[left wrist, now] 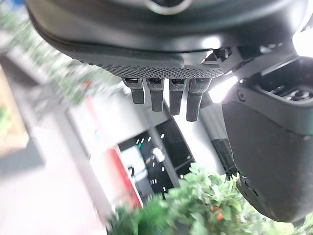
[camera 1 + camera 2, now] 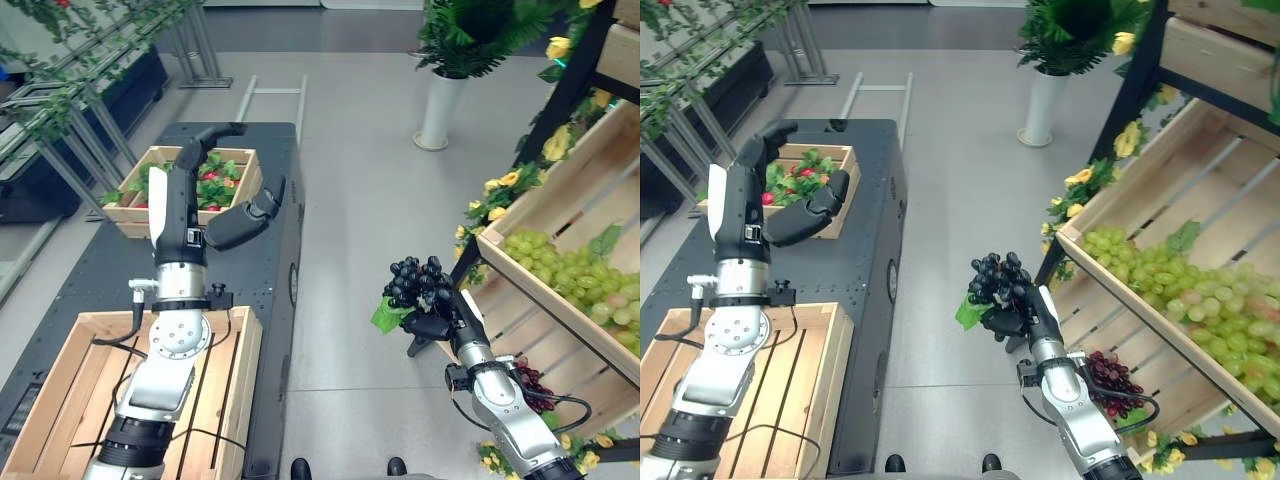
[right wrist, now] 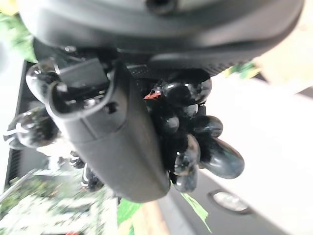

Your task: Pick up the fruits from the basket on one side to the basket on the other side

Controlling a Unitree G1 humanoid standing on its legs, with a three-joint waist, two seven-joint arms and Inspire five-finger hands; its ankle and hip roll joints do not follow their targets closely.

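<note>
- The right hand (image 2: 432, 322) was out over the grey floor (image 2: 370, 200), fingers curled tight round a bunch of dark purple-black grapes (image 2: 415, 280) with a green leaf (image 2: 386, 317) hanging at its side.
- In the right wrist view the thumb (image 3: 115, 142) was clamped across the glossy dark berries (image 3: 195, 142), which bulged out past it.
- The bunch sat between the dark counter (image 2: 255, 250) on the robot's left and the slanted wooden shelf crates (image 2: 560, 190) on its right, closer to the crates.
- The upper wooden crate held a heap of green grapes (image 2: 575, 275); below it, red grapes (image 2: 1110, 378) lay in a lower crate, just beside the right forearm.
- The left hand (image 2: 245, 222) was raised above the counter, fingers straight and relaxed, holding nothing; its wrist view showed the fingers (image 1: 168, 95) in an even row.
- Beyond that hand, a small wooden crate of red fruit and green leaves (image 2: 195, 185) stood at the counter's far end.
- A slatted wooden crate (image 2: 60, 400) stood at the near end, under the left arm.
- A white vase with a green plant (image 2: 440, 105) stood far off on the floor.
</note>
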